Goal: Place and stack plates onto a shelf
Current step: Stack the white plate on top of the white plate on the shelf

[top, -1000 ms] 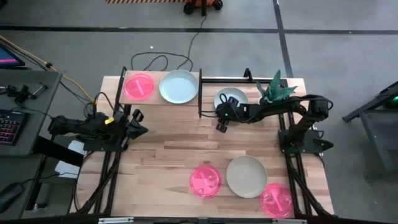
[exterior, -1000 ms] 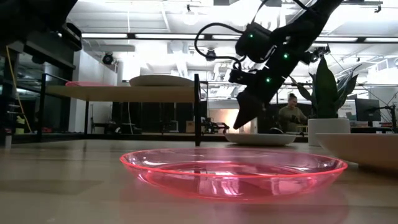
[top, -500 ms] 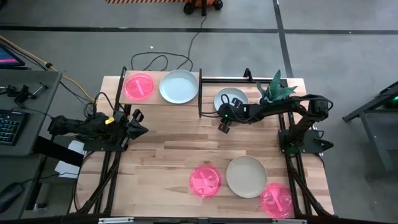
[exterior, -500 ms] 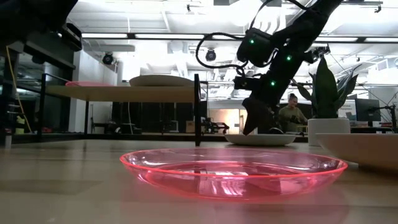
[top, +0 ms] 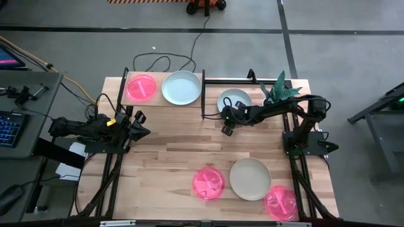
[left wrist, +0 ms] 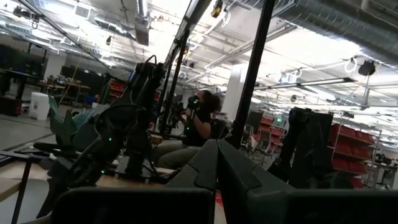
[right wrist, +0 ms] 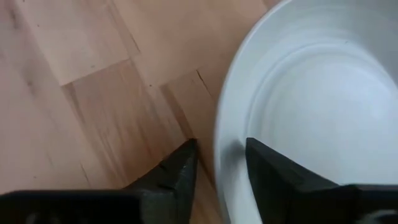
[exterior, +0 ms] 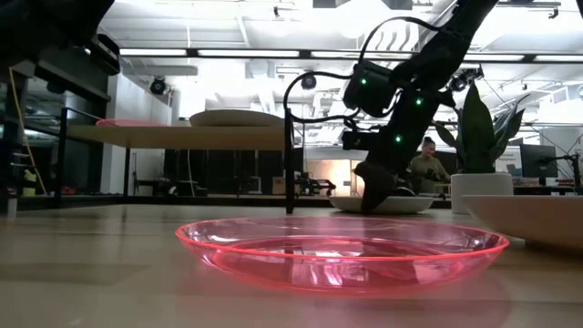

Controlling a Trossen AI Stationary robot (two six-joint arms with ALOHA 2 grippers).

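High view: the right hand (top: 225,116) is down at the near rim of the round pale blue-white plate (top: 238,98) lying on the plank counter (top: 170,154) beside the light wooden shelf (top: 196,94). Right wrist view shows its fingers (right wrist: 180,171) parted, straddling that rim. The left hand (top: 140,124) waits at the counter's left edge; it is shut.

Lighting: even overhead light on the worktop (top: 164,157), shadows faint. Low view: bright ceiling strips behind; right arm in silhouette; near pink plate (exterior: 342,251) glows, its front edge soft. Left wrist view: dim, backlit, fingers (left wrist: 217,171) blurred. Right wrist view: close, soft-focused white plate (right wrist: 323,106).
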